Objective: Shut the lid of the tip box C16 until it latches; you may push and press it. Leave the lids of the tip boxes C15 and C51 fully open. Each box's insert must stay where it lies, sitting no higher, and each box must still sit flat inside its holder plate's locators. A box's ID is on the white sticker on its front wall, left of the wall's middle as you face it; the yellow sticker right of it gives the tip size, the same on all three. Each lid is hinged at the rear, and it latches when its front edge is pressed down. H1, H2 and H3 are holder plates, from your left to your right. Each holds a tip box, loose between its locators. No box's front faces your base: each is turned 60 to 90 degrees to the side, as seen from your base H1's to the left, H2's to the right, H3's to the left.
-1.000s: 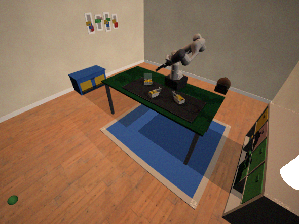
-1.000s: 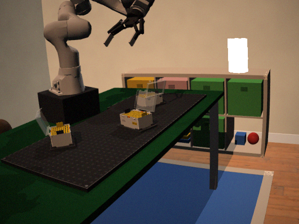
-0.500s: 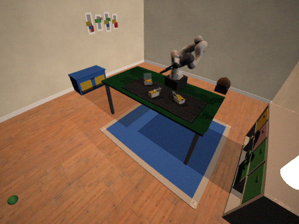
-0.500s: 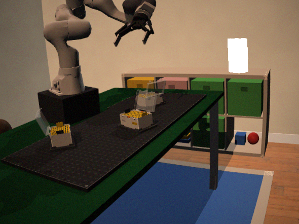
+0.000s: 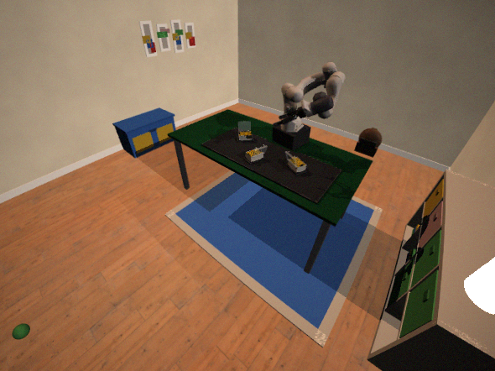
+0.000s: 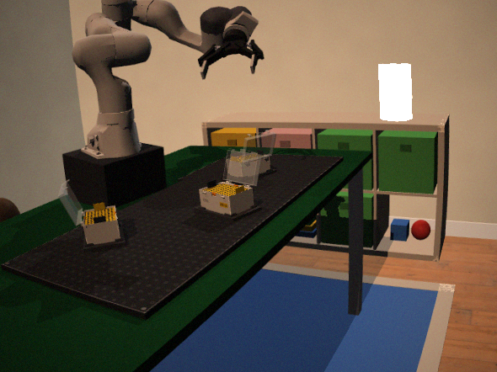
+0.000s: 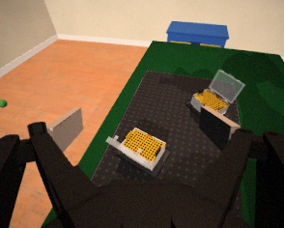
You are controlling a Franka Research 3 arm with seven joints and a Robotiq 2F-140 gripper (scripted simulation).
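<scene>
While our gripper hangs high above the black perforated mat, its fingers stand spread wide apart with nothing between them. We take the mat as our landmark: it lies on the green table, and all three tip boxes sit on it, well apart from each other. Nearest the arm's black pedestal sits one box, clear lid raised. Mid-mat sits a second box, lid upright over yellow tips. At the mat's far end stands the third box, lid up too. We cannot read any ID sticker, so we cannot tell which box is C16. From the wrist view we see two of the boxes on the mat below us, neither touched by the gripper.
</scene>
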